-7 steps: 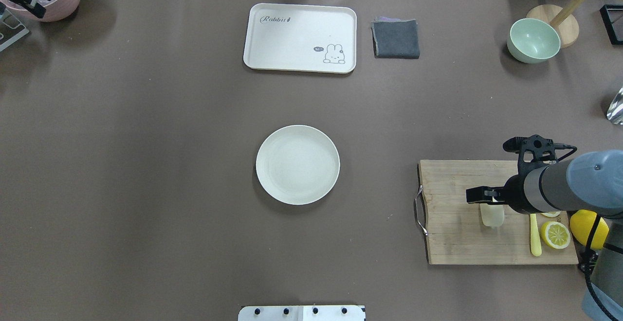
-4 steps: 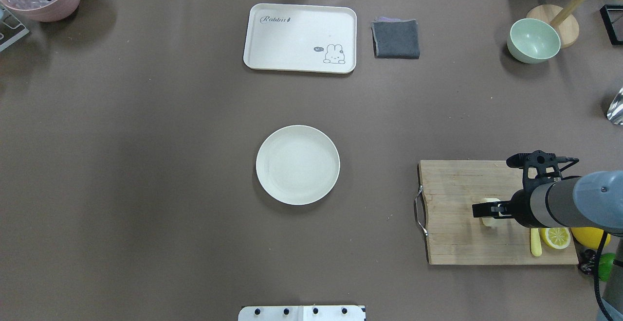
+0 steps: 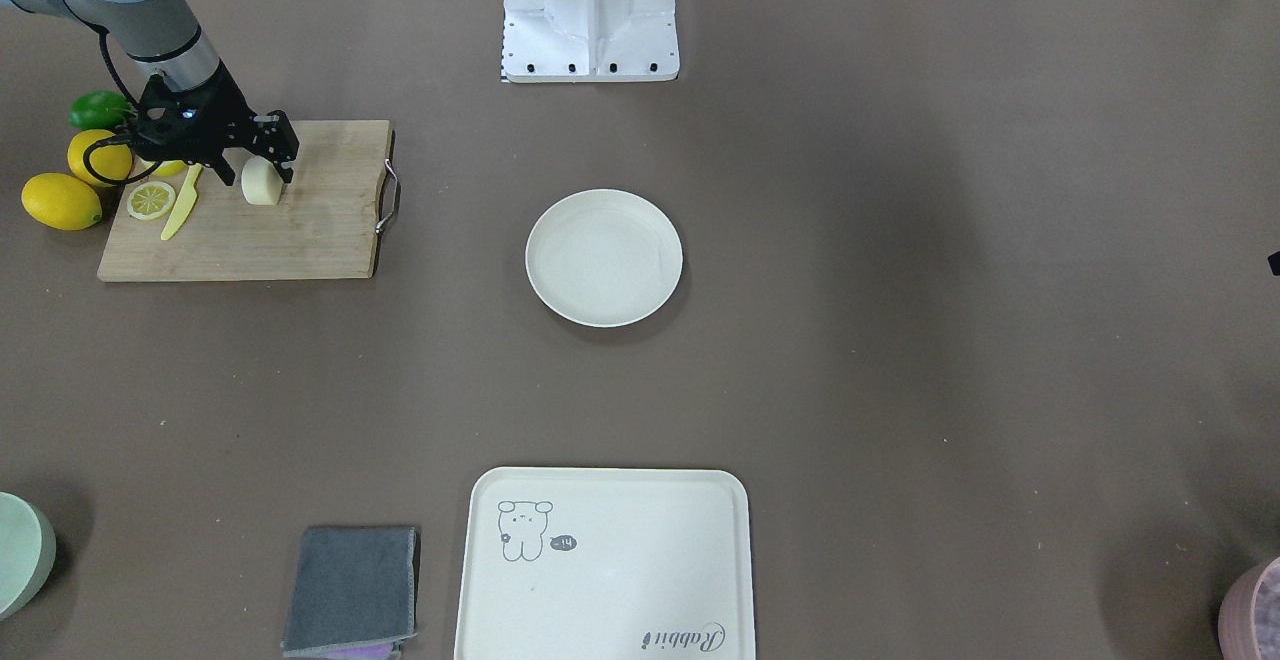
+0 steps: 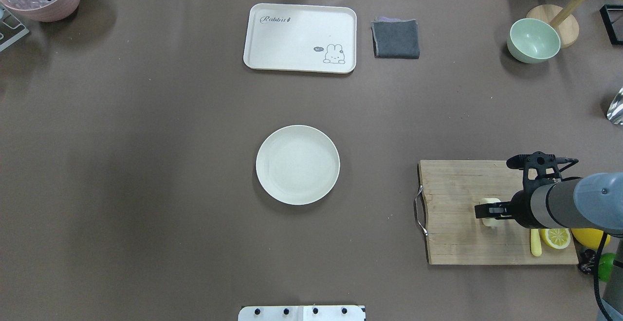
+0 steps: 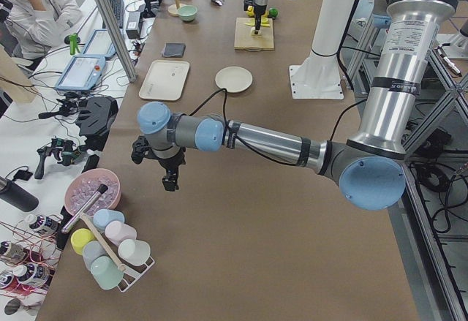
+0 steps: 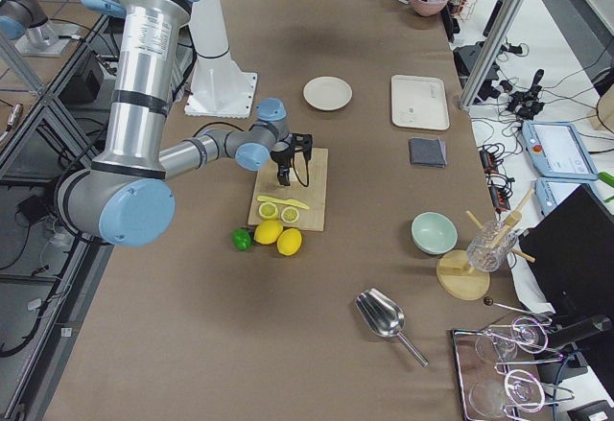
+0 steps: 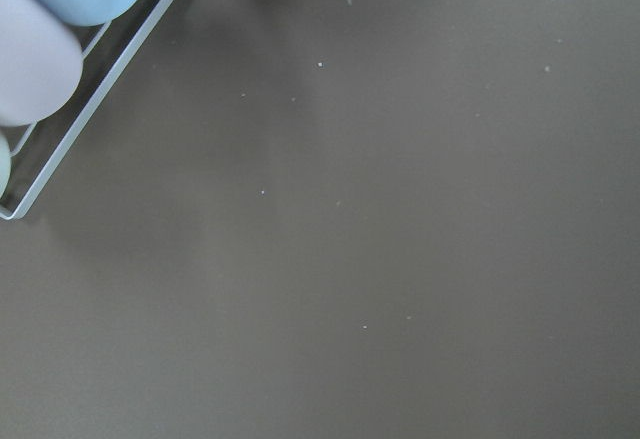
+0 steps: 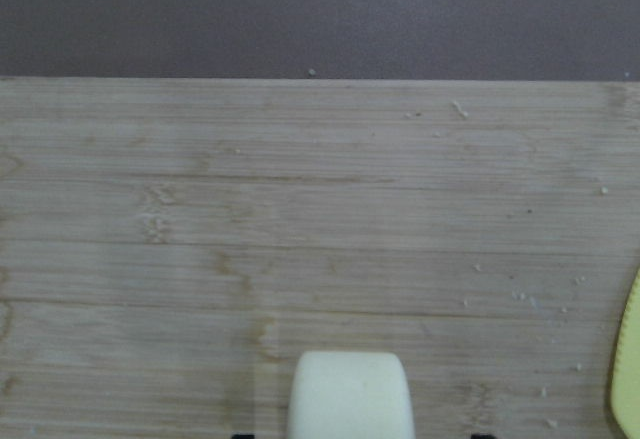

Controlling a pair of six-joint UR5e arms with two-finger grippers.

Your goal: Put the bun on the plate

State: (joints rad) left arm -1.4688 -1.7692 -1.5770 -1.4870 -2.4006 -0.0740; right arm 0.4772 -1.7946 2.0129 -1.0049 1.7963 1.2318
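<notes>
Over the last second my right arm has shifted only slightly in the overhead view, and my right fingers (image 4: 486,209) have come down over the small pale cream rounded bun (image 3: 260,183). They stand apart, one tip on each side of it with a gap showing at either side in the wrist view, and they grip nothing. The bun lies on the rectangular wooden cutting board (image 4: 452,189) at the right of the overhead view, near a thin yellow plastic knife (image 4: 535,245) and a cut yellow lemon slice (image 4: 556,238). The round off-white plate (image 4: 297,165) sits at the middle of the brown surface (image 4: 146,165), well apart from the board. My left fingers (image 5: 170,182) hang over the surface near a wire rack of pastel cups (image 5: 110,251). They are spread wide open.
</notes>
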